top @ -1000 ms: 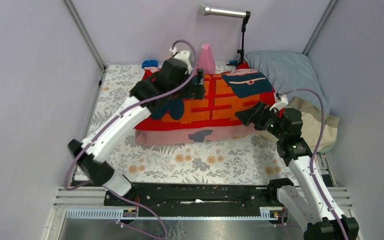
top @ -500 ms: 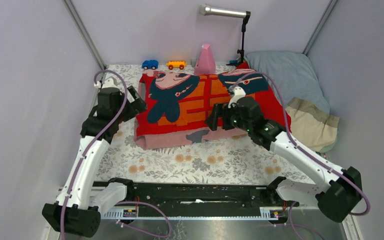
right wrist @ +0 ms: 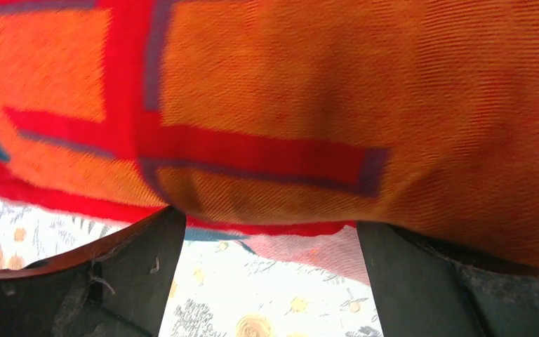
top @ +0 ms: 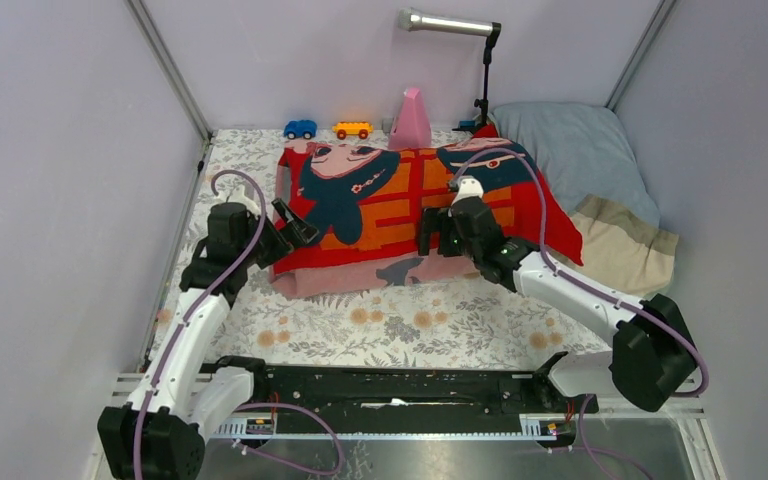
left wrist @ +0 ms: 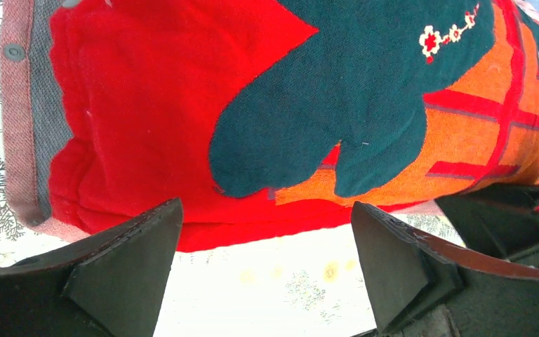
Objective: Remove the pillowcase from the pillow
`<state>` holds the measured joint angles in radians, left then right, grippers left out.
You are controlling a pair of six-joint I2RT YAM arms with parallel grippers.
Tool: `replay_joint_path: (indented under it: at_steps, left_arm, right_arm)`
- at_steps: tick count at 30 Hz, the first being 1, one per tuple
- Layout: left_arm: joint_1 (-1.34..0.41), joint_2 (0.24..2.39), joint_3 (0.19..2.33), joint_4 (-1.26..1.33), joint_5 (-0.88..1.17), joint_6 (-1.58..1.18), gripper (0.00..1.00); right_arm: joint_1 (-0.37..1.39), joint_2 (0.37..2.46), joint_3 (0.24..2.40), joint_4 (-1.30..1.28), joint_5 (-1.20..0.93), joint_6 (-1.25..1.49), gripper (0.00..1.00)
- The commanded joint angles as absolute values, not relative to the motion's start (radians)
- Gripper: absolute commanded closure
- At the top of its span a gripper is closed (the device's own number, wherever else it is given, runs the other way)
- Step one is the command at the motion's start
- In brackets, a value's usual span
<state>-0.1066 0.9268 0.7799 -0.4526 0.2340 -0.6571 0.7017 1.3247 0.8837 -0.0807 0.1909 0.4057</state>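
The pillowcase [top: 410,195], red, orange and dark teal, lies stuffed across the middle of the floral sheet. Its faded pink inner flap [top: 360,275] shows along the near edge. The white pillow is hidden inside it. My left gripper [top: 295,228] is open and empty at the pillowcase's near left corner, facing the red cloth [left wrist: 147,126]; the left gripper [left wrist: 267,253] holds nothing. My right gripper [top: 438,235] is open and empty at the middle of the near edge, with orange cloth [right wrist: 288,91] bulging just over its open jaws [right wrist: 267,274] and the pink flap [right wrist: 323,253] between them.
A grey-blue pillow with a beige end [top: 585,160] lies at the right, touching the pillowcase. A pink cone [top: 413,118], a blue toy car [top: 300,129] and an orange toy [top: 352,129] stand along the back wall. A microphone stand [top: 483,75] rises behind.
My left arm has left the top of the pillowcase, swung out left and come in to its near left corner. My right arm has moved a little left and down to the near middle edge.
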Motion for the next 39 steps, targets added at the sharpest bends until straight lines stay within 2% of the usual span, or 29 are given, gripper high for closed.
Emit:
replay_joint_path:
  at_steps: [1, 4, 6, 7, 9, 10, 11, 14, 16, 17, 20, 21, 23, 24, 26, 28, 30, 32, 36, 39]
  left_arm:
    - [-0.101, 0.858, 0.746, -0.333, 0.25, -0.661, 0.01]
    - [-0.101, 0.814, 0.715, -0.344, 0.127, -0.703, 0.01]
    - [-0.1, 0.782, 0.691, -0.341, 0.073, -0.727, 0.01]
    - [-0.1, 0.766, 0.673, -0.339, 0.048, -0.746, 0.01]
    - [-0.1, 0.73, 0.638, -0.323, 0.026, -0.78, 0.01]
    - [-0.1, 0.713, 0.617, -0.311, 0.026, -0.801, 0.01]
    - [-0.1, 0.696, 0.589, -0.299, 0.029, -0.823, 0.01]
    - [-0.1, 0.647, 0.488, -0.225, 0.078, -0.873, 0.01]
    - [-0.1, 0.623, 0.427, -0.159, 0.126, -0.87, 0.01]
    - [-0.1, 0.618, 0.407, -0.131, 0.148, -0.863, 0.01]
    - [-0.1, 0.629, 0.4, -0.107, 0.189, -0.828, 0.01]
    - [-0.1, 0.639, 0.407, -0.113, 0.195, -0.817, 0.01]
    - [-0.1, 0.662, 0.424, -0.12, 0.222, -0.791, 0.01]
    - [-0.099, 0.676, 0.428, -0.116, 0.24, -0.778, 0.01]
    - [-0.1, 0.694, 0.427, -0.101, 0.277, -0.761, 0.01]
    - [-0.1, 0.706, 0.419, -0.081, 0.305, -0.752, 0.01]
    - [-0.099, 0.711, 0.413, -0.071, 0.312, -0.754, 0.01]
    - [-0.1, 0.708, 0.411, -0.067, 0.307, -0.758, 0.01]
    - [-0.1, 0.677, 0.428, -0.123, 0.222, -0.766, 0.01]
    - [-0.097, 0.645, 0.442, -0.213, 0.048, -0.8, 0.01]
  right_arm:
    - [0.578, 1.303, 0.831, 0.032, 0.226, 0.406, 0.04]
    - [0.528, 1.289, 0.803, 0.026, 0.29, 0.423, 0.12]
    - [0.491, 1.275, 0.789, 0.019, 0.32, 0.45, 0.27]
    - [0.476, 1.262, 0.783, 0.012, 0.352, 0.46, 0.39]
    - [0.465, 1.211, 0.768, -0.019, 0.509, 0.493, 0.8]
    - [0.464, 1.179, 0.754, -0.024, 0.561, 0.501, 0.95]
    - [0.461, 1.146, 0.748, -0.022, 0.595, 0.499, 1.0]
    - [0.462, 1.057, 0.747, -0.028, 0.621, 0.489, 1.0]
    - [0.462, 0.988, 0.742, -0.012, 0.564, 0.463, 1.0]
    - [0.462, 0.955, 0.734, 0.04, 0.513, 0.441, 0.98]
    - [0.462, 0.88, 0.747, 0.056, 0.386, 0.407, 0.77]
    - [0.463, 0.874, 0.77, 0.032, 0.363, 0.402, 0.68]
    - [0.462, 0.883, 0.832, -0.039, 0.307, 0.371, 0.39]
    - [0.461, 0.903, 0.865, -0.073, 0.276, 0.361, 0.29]
    - [0.463, 0.936, 0.927, -0.122, 0.176, 0.332, 0.13]
    - [0.463, 0.976, 0.976, -0.152, 0.063, 0.335, 0.01]
    - [0.465, 1.029, 1.018, -0.167, -0.035, 0.353, 0.0]
    - [0.496, 1.09, 1.06, -0.182, -0.042, 0.376, 0.0]
    - [0.784, 1.237, 1.163, -0.234, 0.347, 0.28, 0.01]
    - [0.849, 1.337, 1.216, -0.228, 0.311, 0.295, 0.0]
